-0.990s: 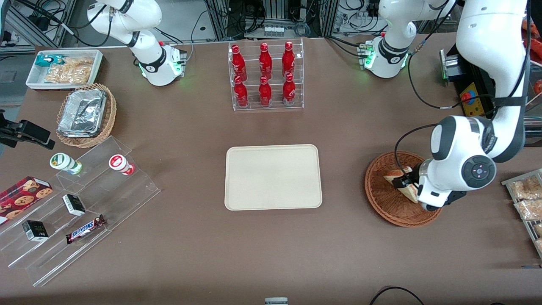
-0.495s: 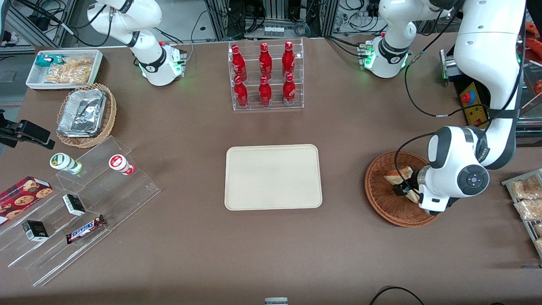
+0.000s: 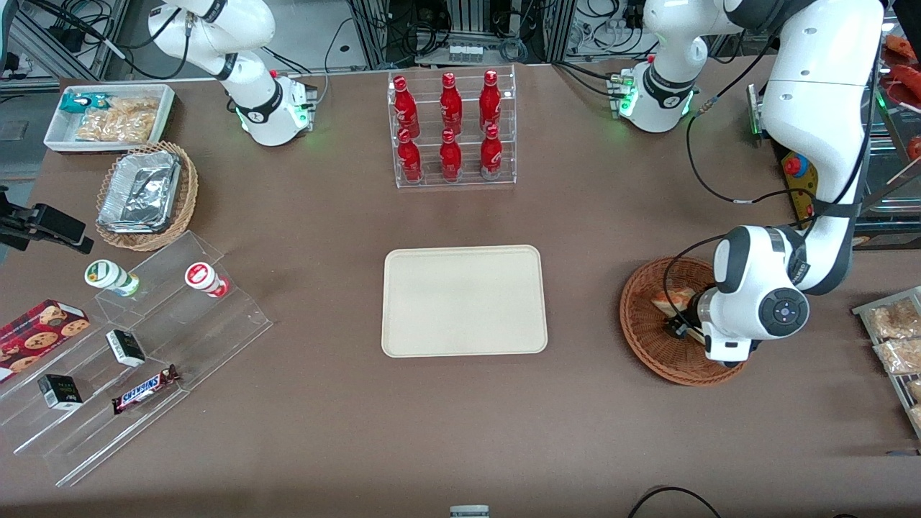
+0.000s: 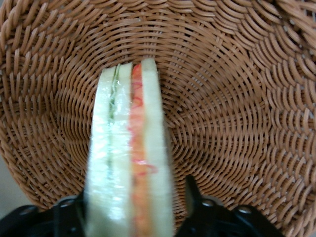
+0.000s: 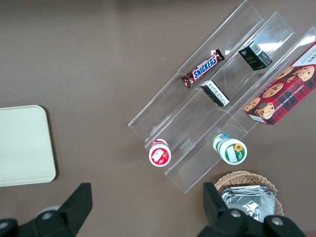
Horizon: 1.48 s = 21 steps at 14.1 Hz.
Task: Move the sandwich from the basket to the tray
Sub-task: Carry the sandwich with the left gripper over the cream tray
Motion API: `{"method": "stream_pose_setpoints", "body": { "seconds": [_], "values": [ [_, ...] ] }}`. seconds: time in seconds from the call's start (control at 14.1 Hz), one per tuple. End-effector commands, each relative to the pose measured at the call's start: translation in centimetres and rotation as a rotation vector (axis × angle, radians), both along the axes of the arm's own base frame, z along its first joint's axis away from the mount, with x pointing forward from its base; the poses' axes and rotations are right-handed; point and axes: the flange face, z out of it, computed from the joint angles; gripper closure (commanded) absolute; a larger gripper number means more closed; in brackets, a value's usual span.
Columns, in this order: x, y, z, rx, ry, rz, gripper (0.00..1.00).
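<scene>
The sandwich [image 3: 673, 298] lies in the round reddish-brown wicker basket [image 3: 645, 338] toward the working arm's end of the table. In the left wrist view it stands on edge [image 4: 129, 148], with pale bread and green and red filling, on the basket's weave [image 4: 227, 98]. My left gripper [image 3: 681, 327] is low inside the basket, and its wrist covers part of the sandwich. The gripper [image 4: 132, 200] is open and straddles the sandwich. One finger [image 4: 191, 190] stands a little off the bread. The beige tray [image 3: 464, 301] lies bare at the table's middle.
A clear rack of red bottles [image 3: 451, 128] stands farther from the camera than the tray. Packaged snacks [image 3: 892, 334] lie at the table edge beside the basket. A clear tiered stand with snacks [image 3: 137, 345], a tan basket with foil trays [image 3: 144, 194] and a white snack tray [image 3: 108, 115] sit toward the parked arm's end.
The left arm's wrist has come lower into the basket and shifted slightly toward the tray, so it now hides more of the sandwich. The sandwich and the basket have not moved.
</scene>
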Motion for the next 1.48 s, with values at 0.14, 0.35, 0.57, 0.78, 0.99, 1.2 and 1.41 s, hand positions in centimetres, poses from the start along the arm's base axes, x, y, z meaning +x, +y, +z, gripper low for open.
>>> {"method": "stream_pose_setpoints", "body": {
  "seconds": [0.14,0.35,0.57,0.78,0.99,1.2,1.41],
  "values": [
    [0.6,-0.6,2.3,0.015,-0.030,-0.012,0.87],
    [1.7,-4.6,6.0,-0.014,-0.073,-0.108,0.87],
    [1.7,-13.1,9.2,-0.035,-0.128,-0.232,0.86],
    [-1.0,-23.1,10.0,-0.059,-0.154,-0.411,0.86],
    [-3.5,-30.7,10.4,-0.107,-0.167,-0.566,0.85],
    [-7.0,-37.2,8.5,-0.166,-0.134,-0.630,0.84],
    [-6.3,-41.6,6.7,-0.198,-0.158,-0.611,0.78]
  ]
}}
